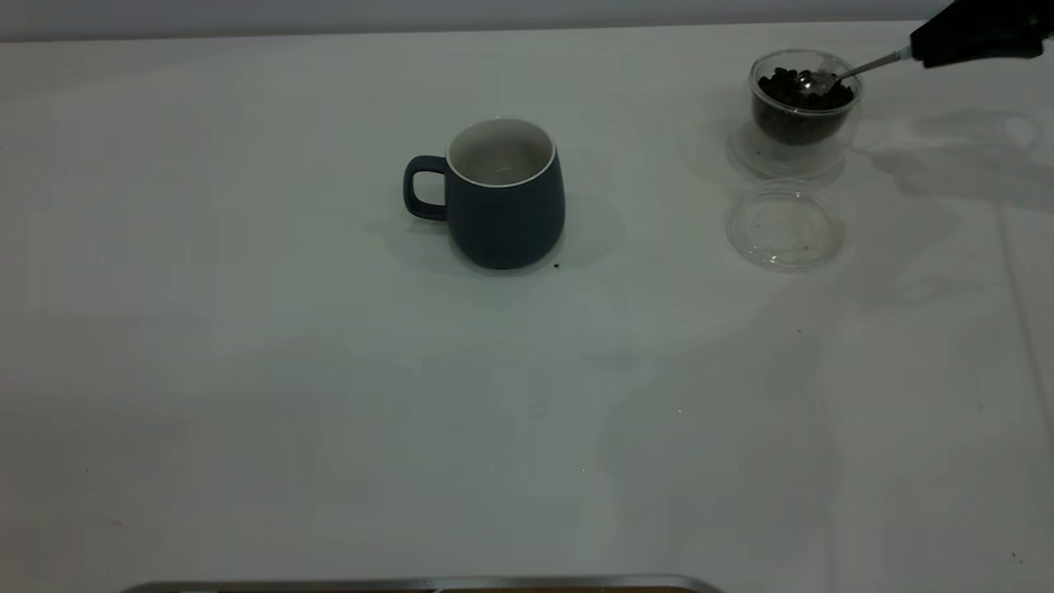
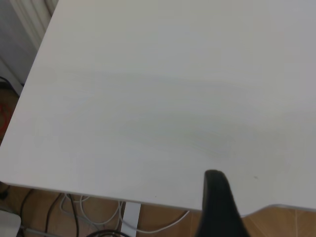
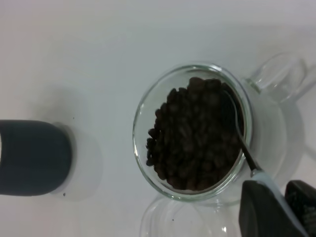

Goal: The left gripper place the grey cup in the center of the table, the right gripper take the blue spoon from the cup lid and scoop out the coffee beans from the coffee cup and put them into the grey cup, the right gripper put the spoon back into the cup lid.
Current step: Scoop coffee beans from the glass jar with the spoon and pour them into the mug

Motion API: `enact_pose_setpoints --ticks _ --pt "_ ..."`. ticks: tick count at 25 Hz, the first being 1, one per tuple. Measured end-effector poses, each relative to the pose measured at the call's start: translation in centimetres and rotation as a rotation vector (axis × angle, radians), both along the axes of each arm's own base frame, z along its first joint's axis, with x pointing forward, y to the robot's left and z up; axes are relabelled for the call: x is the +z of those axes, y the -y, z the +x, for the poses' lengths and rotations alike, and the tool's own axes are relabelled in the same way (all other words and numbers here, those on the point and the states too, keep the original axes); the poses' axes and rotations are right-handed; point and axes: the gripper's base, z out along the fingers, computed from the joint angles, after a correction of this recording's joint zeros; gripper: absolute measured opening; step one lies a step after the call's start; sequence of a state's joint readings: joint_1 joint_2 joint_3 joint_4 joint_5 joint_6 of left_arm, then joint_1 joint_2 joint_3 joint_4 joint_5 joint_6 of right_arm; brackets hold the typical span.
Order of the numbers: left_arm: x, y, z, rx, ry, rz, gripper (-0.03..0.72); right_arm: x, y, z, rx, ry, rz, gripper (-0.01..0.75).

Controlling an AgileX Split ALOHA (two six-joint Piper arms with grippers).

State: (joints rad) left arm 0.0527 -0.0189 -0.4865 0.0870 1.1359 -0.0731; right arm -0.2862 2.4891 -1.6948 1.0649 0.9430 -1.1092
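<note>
Spoon status: your right tool [image 1: 926,51] is clamped on the blue spoon [image 1: 856,69] near the far right corner of the counter [image 1: 247,395], bowl of the spoon resting on the coffee beans [image 1: 803,91] inside the coffee cup [image 1: 803,111]. In the right wrist view the stem crosses the cup rim and the fingers [image 3: 266,207] pinch the pale handle. Cup lid [image 1: 785,226] lies flat just beside the coffee cup, toward the near edge. Grey cup [image 1: 502,198] stands upright mid-counter, handle toward the left edge, well apart from the coffee cup. Left tool [image 2: 219,207] hangs by a counter edge; you get one finger in view, but it's open.
</note>
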Motion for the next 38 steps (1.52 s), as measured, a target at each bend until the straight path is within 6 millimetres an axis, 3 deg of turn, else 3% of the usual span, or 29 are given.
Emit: enact_pose_setpoints --ticks 8,16,38 --pt "0.0 0.0 0.0 0.000 0.000 0.000 0.555 -1.1 -0.9 -0.6 0.026 -0.082 0.079 0.099" --pt "0.0 0.0 0.0 0.000 0.000 0.000 0.555 -1.0 0.3 -1.1 -0.076 -0.201 0.169 0.099" --pt "0.0 0.0 0.0 0.000 0.000 0.000 0.555 -0.8 0.6 -1.0 -0.109 -0.196 0.203 0.099"
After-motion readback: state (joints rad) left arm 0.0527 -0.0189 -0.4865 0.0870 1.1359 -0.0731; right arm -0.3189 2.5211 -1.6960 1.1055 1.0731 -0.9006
